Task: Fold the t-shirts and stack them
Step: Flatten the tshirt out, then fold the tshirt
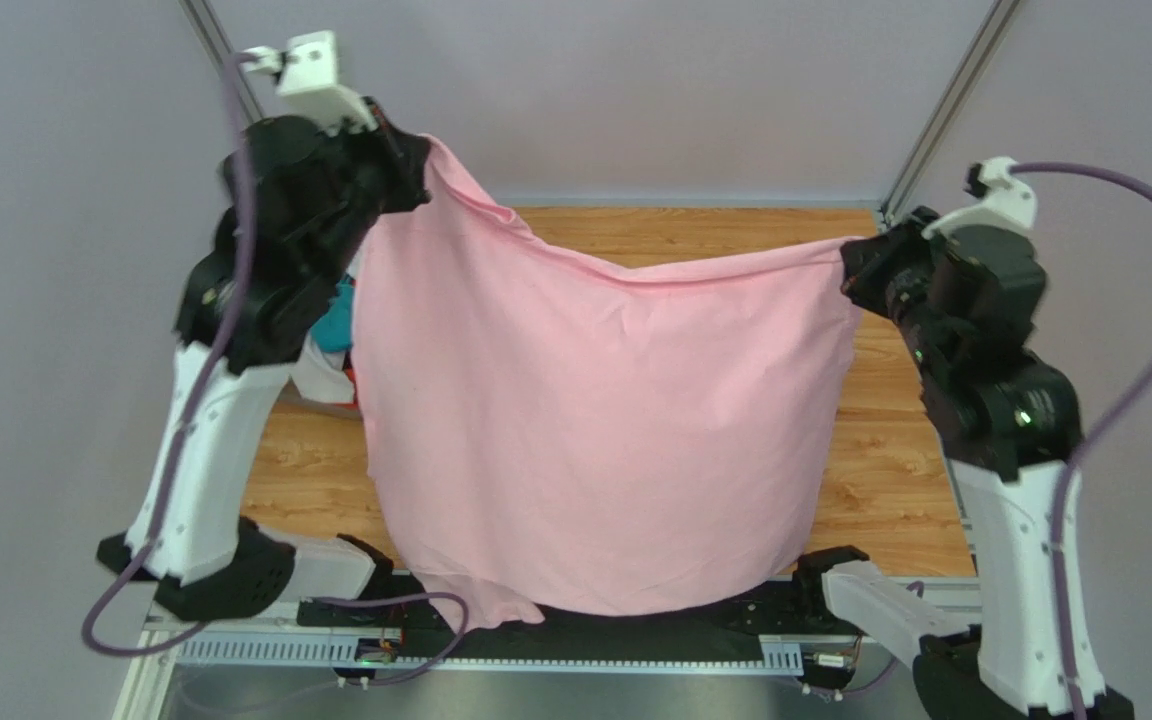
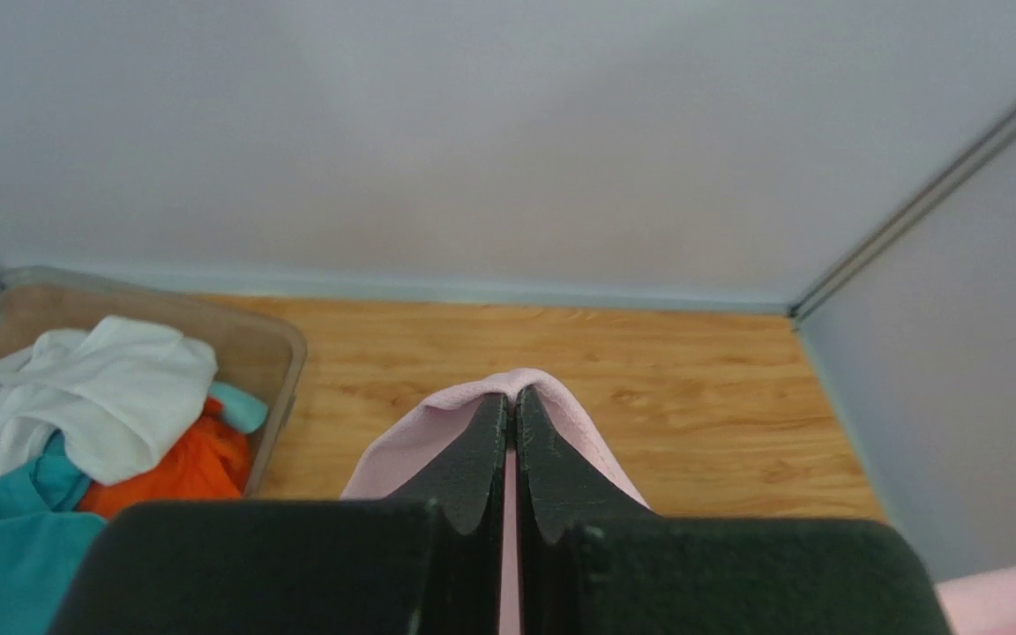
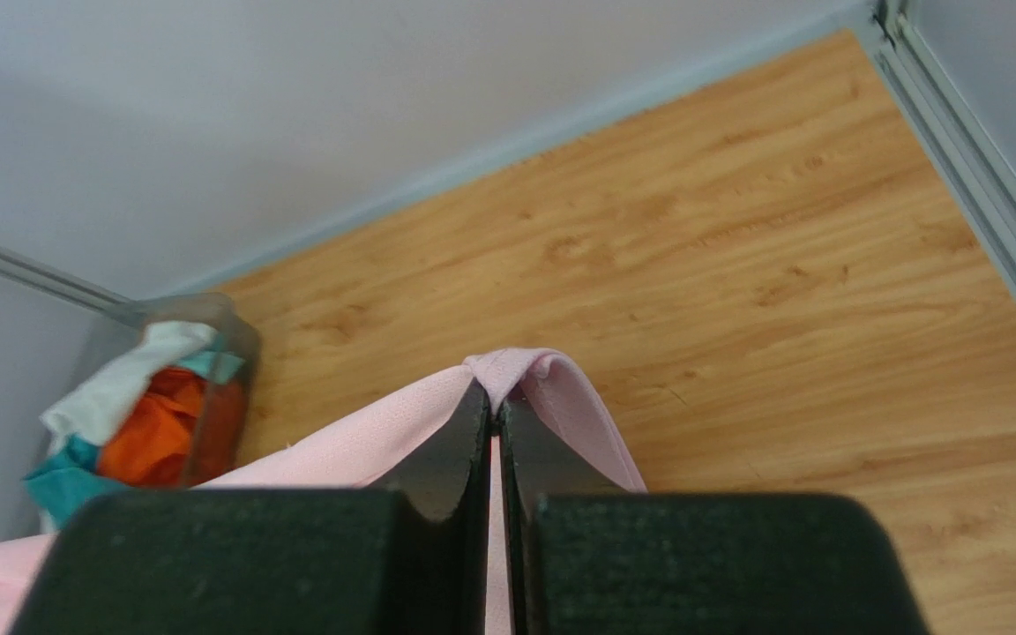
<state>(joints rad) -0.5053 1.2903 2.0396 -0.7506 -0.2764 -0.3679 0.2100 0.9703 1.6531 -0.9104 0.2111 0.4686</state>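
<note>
A light pink t-shirt hangs spread in the air between both arms, its lower edge draping over the near edge of the table. My left gripper is shut on its upper left corner; the pink cloth wraps over the closed tips. My right gripper is shut on the upper right corner; pink cloth is pinched at its tips. White, orange and teal shirts lie crumpled in a bin.
A clear plastic bin with the other shirts stands at the far left of the wooden table; it also shows in the right wrist view. Grey walls and metal posts enclose the table. The hanging shirt hides most of the tabletop.
</note>
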